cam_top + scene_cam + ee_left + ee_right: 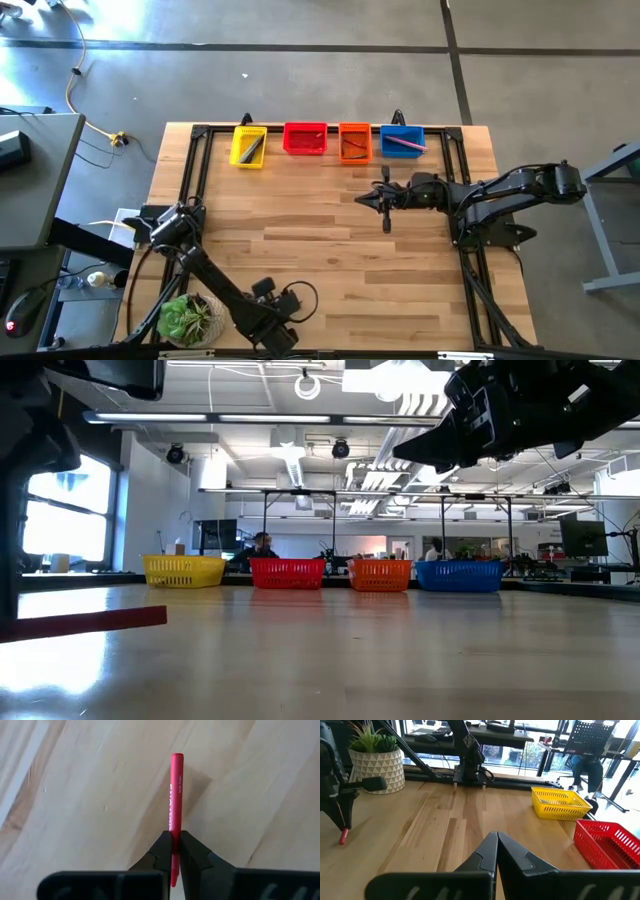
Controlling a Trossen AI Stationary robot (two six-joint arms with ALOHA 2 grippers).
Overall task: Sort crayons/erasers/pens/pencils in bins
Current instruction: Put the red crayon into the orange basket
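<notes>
While pinched between left fingers (161, 851), red crayon (175, 790) protrudes forward.

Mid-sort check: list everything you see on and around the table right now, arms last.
Bins: four along the far edge, yellow, red, orange, blue; thin sticks lie inside, kinds unclear.
Red crayon: one, near-left of the table, clamped in the left gripper.
Potted plant: one, green, near-left corner.
Table: one, light wood.
Left gripper: shut on the red crayon, near edge.
Right gripper: shut, empty, hovering in front of the orange and blue bins.
</notes>
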